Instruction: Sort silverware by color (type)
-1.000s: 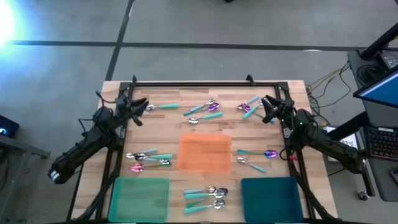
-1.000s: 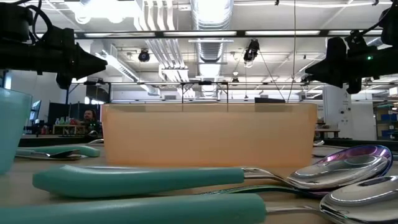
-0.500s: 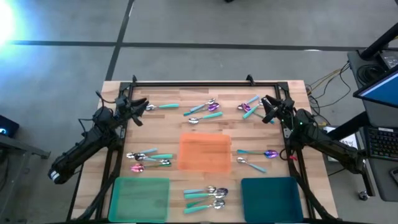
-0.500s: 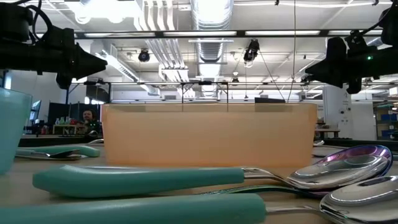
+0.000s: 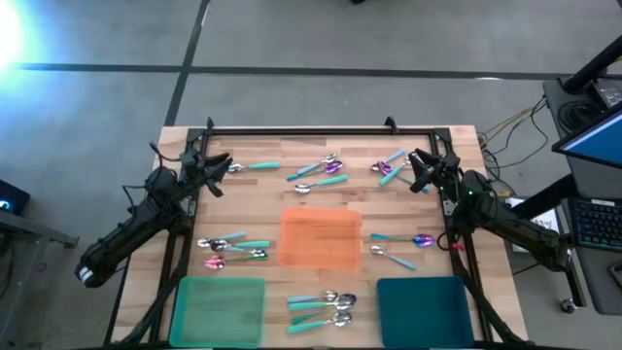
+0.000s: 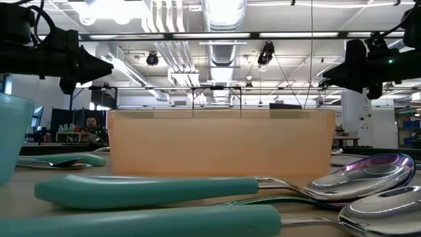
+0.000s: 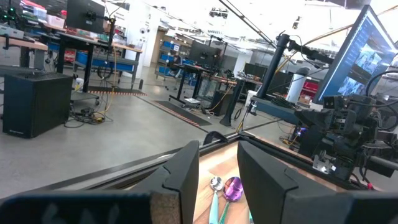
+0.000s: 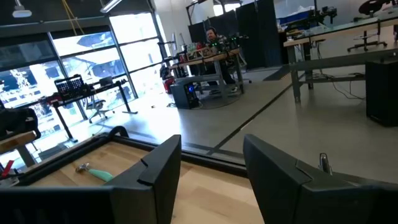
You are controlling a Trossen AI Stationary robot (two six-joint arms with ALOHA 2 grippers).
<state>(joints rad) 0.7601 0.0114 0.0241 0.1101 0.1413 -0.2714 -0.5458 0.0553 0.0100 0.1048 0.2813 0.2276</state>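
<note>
We judge the spoons [image 5: 321, 172] light, stiff, slippery; grip handles. Left gripper [image 7: 217, 171] at ten o'clock and right gripper [image 8: 211, 163] at two o'clock stand spread, empty.

Bright overhead strip lighting, window glare, blurred near spoons [image 6: 197, 191].

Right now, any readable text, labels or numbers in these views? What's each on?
None can be read.
The monitor in the left wrist view shows blue content, too blurred to read.
The laptop screen at the high view's right edge: too small.
The spoons, orange tray, green tray and teal tray carry no visible markings.
</note>
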